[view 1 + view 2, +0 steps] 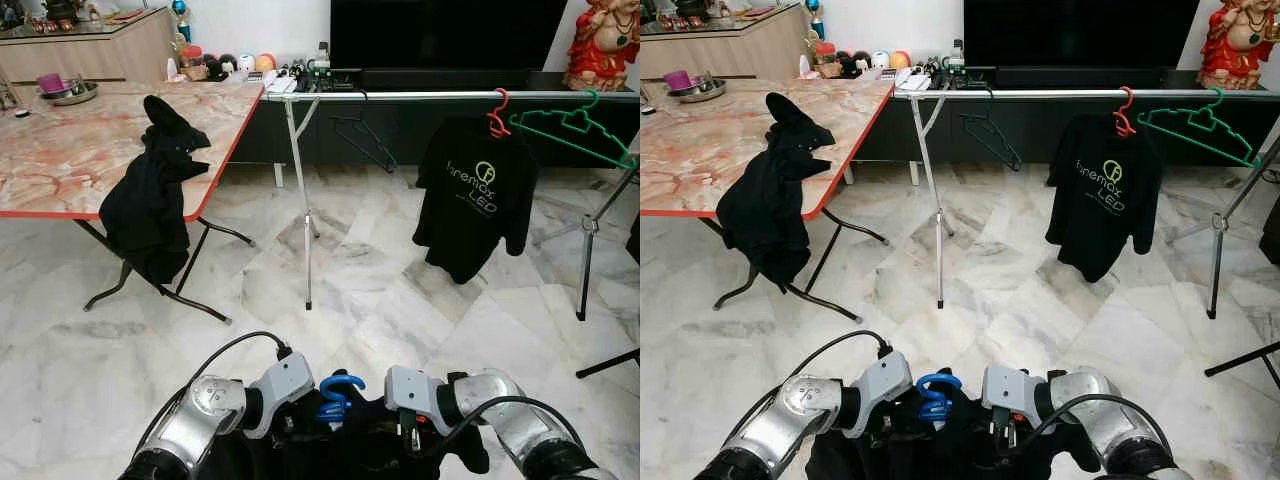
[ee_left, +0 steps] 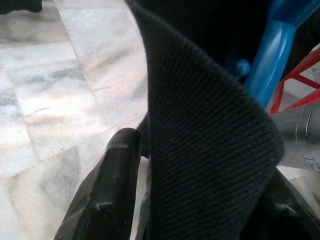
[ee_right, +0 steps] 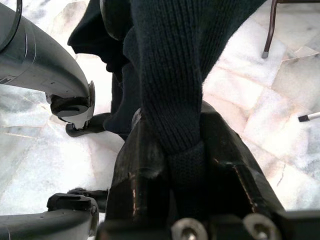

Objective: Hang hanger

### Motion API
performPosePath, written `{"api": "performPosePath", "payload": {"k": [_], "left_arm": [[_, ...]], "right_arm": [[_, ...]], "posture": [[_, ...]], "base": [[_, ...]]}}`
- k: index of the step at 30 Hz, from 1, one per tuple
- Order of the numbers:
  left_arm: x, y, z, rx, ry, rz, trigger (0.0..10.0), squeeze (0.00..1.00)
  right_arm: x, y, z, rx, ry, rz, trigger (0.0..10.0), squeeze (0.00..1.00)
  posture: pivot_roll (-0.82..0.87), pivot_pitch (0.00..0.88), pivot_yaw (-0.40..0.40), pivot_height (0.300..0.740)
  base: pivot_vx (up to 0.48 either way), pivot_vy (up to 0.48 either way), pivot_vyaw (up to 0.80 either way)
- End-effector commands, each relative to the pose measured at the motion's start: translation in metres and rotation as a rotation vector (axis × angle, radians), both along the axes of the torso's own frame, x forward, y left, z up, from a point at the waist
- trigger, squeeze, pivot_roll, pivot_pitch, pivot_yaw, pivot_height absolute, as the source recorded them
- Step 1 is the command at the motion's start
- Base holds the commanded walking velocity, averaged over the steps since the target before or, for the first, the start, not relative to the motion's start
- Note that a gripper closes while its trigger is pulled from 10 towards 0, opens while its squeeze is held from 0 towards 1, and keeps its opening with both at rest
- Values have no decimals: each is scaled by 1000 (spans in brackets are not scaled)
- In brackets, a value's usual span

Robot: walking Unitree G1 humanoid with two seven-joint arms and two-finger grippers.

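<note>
Low in front of me, my right gripper holds a black knit garment that hangs on a blue hanger, whose hook sticks up between my wrists. My left gripper is open around a fold of the fabric, with the blue hanger just beyond it. My right gripper is clamped on another fold of the same garment. Farther ahead runs the silver rail of a clothes rack, well out of reach of both arms.
On the rail hang a black hanger, a black T-shirt on a red hanger, and a green hanger. The marble table at left has black clothing draped over its edge. The rack's legs stand on marble floor.
</note>
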State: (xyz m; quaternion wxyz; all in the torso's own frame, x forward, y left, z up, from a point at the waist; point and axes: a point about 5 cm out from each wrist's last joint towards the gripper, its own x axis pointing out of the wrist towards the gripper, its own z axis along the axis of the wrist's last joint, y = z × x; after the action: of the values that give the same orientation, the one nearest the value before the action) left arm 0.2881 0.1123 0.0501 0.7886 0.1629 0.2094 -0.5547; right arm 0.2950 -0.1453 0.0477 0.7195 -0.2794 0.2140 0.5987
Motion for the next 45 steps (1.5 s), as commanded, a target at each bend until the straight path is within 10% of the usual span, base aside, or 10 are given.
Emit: {"api": "performPosePath", "payload": {"k": [1,22,23,24,31,33,34,45], "left_arm": [[1,0,1,-11,-2,7,0,0],[1,-3,-2,-42,5,12,0,0],[1,-3,-2,-42,5,12,0,0],[1,-3,-2,-43,4,11,0,0],[1,-4,-2,-50,7,9,0,0],[1,-4,-3,-51,6,10,0,0],[1,-4,-3,-50,5,11,0,0],[7,-1,-6,24,-55,49,0,0]], "right_arm": [[8,6,12,56,-50,1,0,0],[9,3,11,53,-54,-17,0,0],[9,3,10,51,-57,-19,1569,0],[9,2,10,45,-58,-22,9529,0],[7,0,7,47,-28,-26,10000,0],[7,0,7,51,-17,-24,10000,102],[7,0,7,59,-8,-24,10000,976],[-2,-5,6,44,135,84,10000,1000]], "posture": [[31,67,-12,740],[25,67,-16,740],[25,67,-16,740],[26,65,-16,740],[25,61,-17,740],[25,61,-17,740],[26,61,-18,740],[23,54,-18,740]], "base": [[0,0,0],[0,0,0],[0,0,0],[0,0,0],[0,0,0],[0,0,0],[0,0,0],[0,0,0]]}}
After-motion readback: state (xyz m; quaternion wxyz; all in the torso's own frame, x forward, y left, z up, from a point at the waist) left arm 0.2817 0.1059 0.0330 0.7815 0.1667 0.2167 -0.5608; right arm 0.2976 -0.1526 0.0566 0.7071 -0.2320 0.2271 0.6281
